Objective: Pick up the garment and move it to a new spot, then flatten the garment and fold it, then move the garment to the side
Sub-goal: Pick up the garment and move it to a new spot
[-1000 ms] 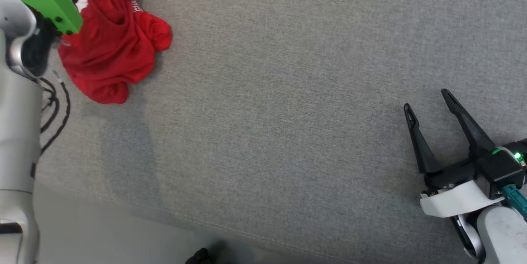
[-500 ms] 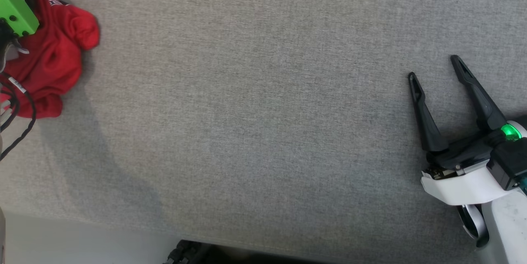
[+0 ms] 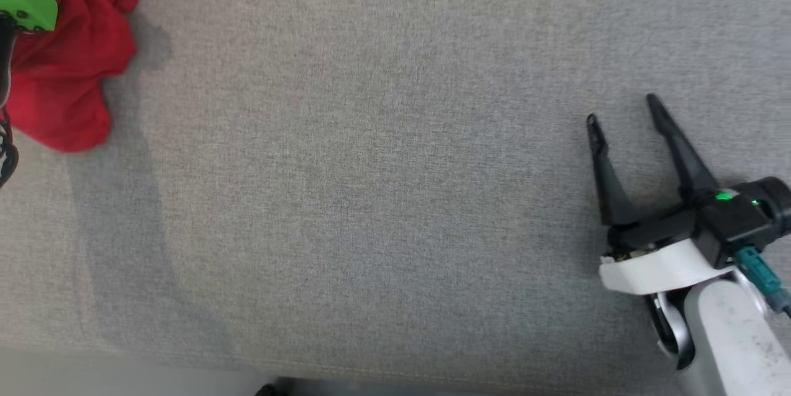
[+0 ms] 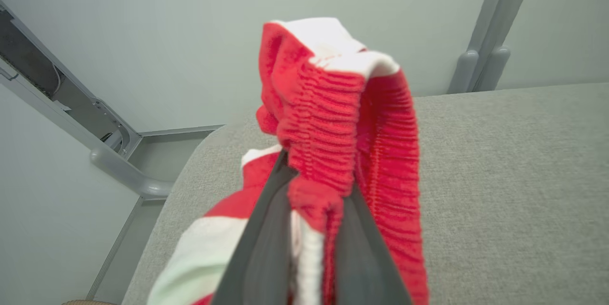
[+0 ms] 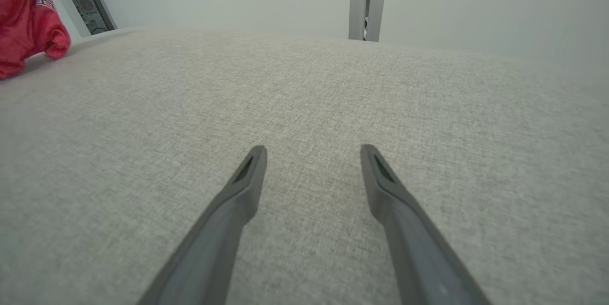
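A second ago the left hand (image 4: 318,176) stood spread over the heap. Now its two fingers are pressed together on the garment (image 4: 333,105), pinching a gathered fold of the ribbed red waistband, with white cloth bunched between and beside them. The head view has also shifted, but that is the camera turning, not the cloth sliding.

I judge that the pickup grip is made and the carry to a new spot comes next. Flattening, folding and setting aside are all still to do. The pinch takes a thick bunch near the fingertips, so it looks firm enough, though a single point of hold will let the rest hang and twist.

The right hand (image 3: 621,108) is spread and holds nothing, low over bare tabletop (image 3: 371,167) at the near right, well apart from the cloth.

The garment (image 3: 62,75) is at the far left of the tabletop, crumpled and bright red with white trim and some small lettering. In the head view its shadow falls a little to one side, and from the right wrist it (image 5: 24,24) hangs in a drooping bundle with its lower end at or just above the surface, so it seems partly raised.
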{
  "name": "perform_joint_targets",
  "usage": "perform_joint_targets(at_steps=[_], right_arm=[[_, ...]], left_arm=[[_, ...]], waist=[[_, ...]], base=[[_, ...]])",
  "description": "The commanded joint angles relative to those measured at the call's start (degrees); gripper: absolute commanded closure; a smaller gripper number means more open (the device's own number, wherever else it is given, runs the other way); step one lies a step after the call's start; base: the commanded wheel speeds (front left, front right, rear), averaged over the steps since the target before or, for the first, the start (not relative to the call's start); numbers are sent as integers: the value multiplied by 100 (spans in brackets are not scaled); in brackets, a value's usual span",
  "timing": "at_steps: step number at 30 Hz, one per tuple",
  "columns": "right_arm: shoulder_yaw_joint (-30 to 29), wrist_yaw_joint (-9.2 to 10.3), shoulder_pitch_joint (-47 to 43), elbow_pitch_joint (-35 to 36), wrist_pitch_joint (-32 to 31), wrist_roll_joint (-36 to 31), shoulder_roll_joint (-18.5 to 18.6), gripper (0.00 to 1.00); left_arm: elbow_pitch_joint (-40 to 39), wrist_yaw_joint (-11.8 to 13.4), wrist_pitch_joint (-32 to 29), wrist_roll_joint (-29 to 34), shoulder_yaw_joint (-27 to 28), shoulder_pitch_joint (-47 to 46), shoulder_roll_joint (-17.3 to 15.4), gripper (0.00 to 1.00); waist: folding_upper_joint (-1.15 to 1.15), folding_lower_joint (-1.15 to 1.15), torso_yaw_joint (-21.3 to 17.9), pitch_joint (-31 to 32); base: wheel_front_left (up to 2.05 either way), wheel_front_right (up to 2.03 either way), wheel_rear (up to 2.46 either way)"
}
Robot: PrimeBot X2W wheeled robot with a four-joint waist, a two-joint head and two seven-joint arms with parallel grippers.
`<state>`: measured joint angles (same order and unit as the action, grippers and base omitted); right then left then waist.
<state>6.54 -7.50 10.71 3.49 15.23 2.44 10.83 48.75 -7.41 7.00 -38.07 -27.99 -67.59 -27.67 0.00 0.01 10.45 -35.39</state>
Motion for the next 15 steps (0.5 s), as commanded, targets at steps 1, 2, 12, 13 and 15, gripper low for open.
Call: perform_joint_targets(at_steps=[1,2,12,13,15], right_arm=[[74,3,-119,-122,-17,45,-103,0],[99,3,-122,-140,-16,65,-160,0],[218,4,-318,-296,-11,276,-610,0],[239,4,-357,-307,-11,276,-640,0],[249,4,-368,-282,-11,316,-690,0]], left_arm=[[-193,-9,116,-54,-126,162,-129,100],[-355,-9,163,-99,-218,212,-181,100],[-2281,-9,85,-918,-642,749,-744,100],[-2456,-9,54,-988,-659,809,-745,100],[-2709,6,5,-1064,-660,926,-735,100]], waist=[[0,-1,-265,656],[0,-1,-325,792],[0,-1,-1315,1924],[0,-1,-1442,2012],[0,-1,-1685,2139]], base=[[0,0,0],[0,0,0],[0,0,0],[0,0,0],[0,0,0]])
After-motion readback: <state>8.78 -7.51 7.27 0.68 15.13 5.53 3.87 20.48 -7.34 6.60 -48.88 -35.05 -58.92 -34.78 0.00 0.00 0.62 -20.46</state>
